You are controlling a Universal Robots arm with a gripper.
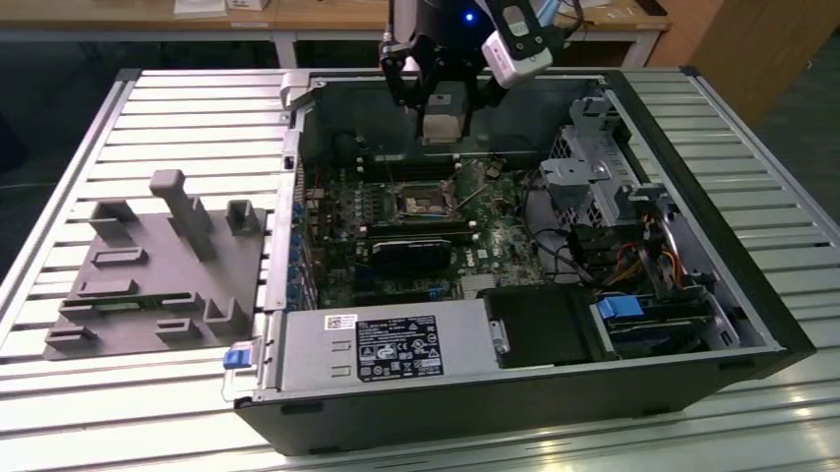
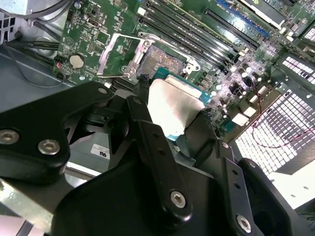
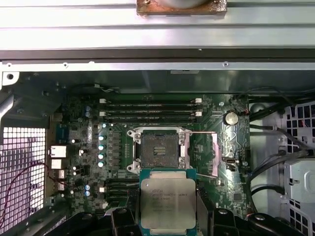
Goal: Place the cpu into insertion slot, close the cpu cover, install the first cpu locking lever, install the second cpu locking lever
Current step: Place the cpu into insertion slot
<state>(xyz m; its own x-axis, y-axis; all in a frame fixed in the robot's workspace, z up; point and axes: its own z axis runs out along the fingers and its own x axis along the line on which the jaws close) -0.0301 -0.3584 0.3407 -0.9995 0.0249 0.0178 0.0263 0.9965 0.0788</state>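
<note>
- Slatted metal table [image 1: 171, 108] in a workshop, wooden bench along the back; grey moulded fixture [image 1: 157, 265] lying towards the exterior view's left
- Open computer case [image 1: 525, 403] on its side on the table, green motherboard [image 1: 506, 241] facing up
- Above the far part of the board: the cpu [image 1: 443, 126] [image 3: 168, 202] [image 2: 172, 105], clamped by two opposite edges in the gripper [image 1: 443, 106], black fingers [image 2: 147, 132] tight against it
- Near-square chip, no marked long axis; edges parallel to those of the insertion slot [image 3: 158, 151] in the first wrist view
- Silvery-grey metal top, thin green rim, printed face towards the first wrist camera
- Slot bare, dark centre, near the chip but apart from it
- Beside the slot, the cpu cover [image 3: 215, 153], swung open
</note>
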